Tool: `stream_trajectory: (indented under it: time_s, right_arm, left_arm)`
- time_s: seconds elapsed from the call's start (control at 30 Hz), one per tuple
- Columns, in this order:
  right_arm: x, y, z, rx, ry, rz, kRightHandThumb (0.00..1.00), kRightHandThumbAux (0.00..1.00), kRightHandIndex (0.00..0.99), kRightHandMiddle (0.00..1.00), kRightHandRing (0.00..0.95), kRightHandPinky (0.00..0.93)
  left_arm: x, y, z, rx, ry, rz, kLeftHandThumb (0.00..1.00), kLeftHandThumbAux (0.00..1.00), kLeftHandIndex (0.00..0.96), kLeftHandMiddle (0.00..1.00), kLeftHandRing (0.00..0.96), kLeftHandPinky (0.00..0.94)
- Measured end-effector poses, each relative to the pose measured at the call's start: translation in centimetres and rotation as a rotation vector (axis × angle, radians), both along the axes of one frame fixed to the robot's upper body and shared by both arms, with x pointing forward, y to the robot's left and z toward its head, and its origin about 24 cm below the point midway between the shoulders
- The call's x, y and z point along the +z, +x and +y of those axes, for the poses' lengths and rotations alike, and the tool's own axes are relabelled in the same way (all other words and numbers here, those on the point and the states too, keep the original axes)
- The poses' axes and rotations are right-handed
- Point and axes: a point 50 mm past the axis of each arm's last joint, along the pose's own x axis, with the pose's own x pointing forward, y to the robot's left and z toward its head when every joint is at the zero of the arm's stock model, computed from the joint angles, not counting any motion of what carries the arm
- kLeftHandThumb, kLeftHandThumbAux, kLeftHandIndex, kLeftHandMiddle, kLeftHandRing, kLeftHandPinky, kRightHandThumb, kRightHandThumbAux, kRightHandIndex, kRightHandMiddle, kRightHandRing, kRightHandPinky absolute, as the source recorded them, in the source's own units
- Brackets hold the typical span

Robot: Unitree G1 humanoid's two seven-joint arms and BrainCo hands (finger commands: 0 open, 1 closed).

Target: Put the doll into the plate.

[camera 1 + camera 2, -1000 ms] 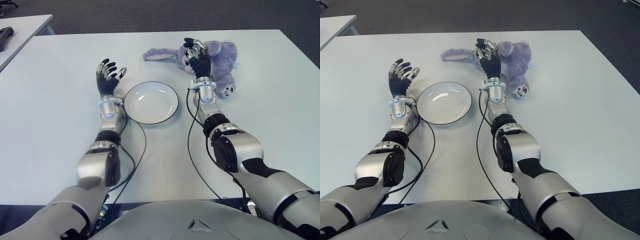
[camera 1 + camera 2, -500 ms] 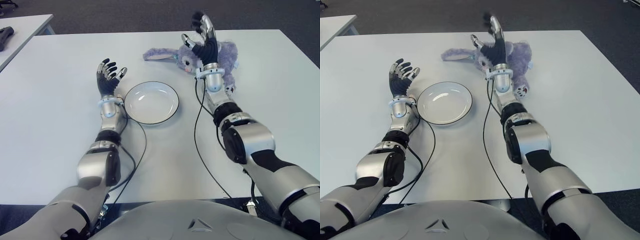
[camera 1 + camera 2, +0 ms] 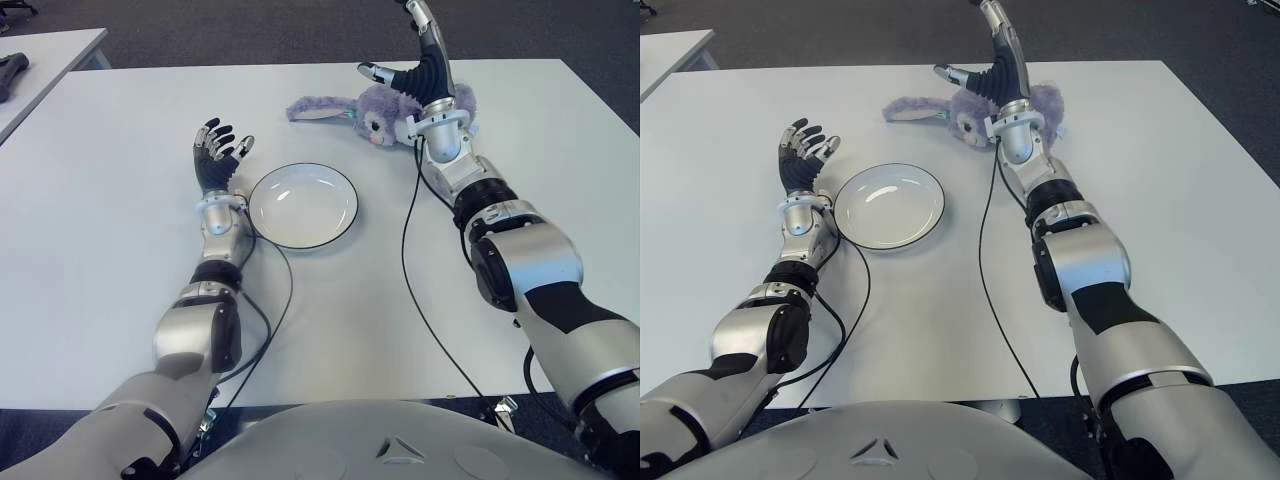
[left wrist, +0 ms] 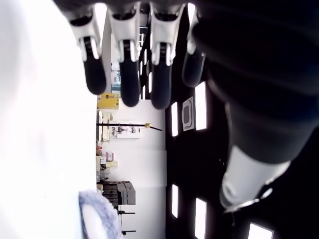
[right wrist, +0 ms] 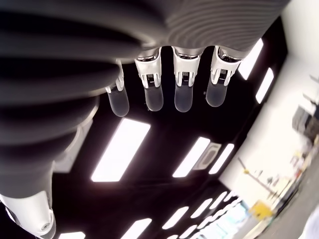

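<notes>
Purple doll (image 3: 385, 105) lies beyond the plate (image 3: 302, 205); right hand (image 3: 425, 70), fingers spread and empty above it, might grab only an ear, so it flops out. Left hand (image 3: 215, 155) idles beside the plate, fingers relaxed.

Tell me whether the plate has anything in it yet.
Empty. The plate shows only its bare white inside; the doll lies on the table beyond it, under the raised open right hand.

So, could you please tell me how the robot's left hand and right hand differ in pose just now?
The left hand shows low beside the plate, on its left; the right hand is raised high over the doll. The left hand's fingers fan out; the right hand's point up, with the thumb out sideways. Both are open and hold nothing; the doll lies on the table.
</notes>
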Motion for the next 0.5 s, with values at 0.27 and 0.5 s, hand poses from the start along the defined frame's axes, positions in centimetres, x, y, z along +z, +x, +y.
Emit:
stream_trajectory:
  time_s: [0.27, 0.5]
  right_arm:
    - [1.5, 0.7, -0.8, -0.077, -0.100, -0.008, 0.052, 0.639, 0.070, 0.047, 0.021, 0.000]
    - [2.7, 1.4, -1.7, -0.171, -0.188, 0.013, 0.043, 0.622, 0.039, 0.016, 0.002, 0.000]
  left_arm:
    - [-0.1, 0.0, 0.0, 0.000, -0.001, 0.006, 0.000, 0.787, 0.218, 0.303, 0.287, 0.233]
    - [-0.1, 0.0, 0.0, -0.001, -0.004, 0.016, 0.000, 0.789, 0.217, 0.309, 0.294, 0.258]
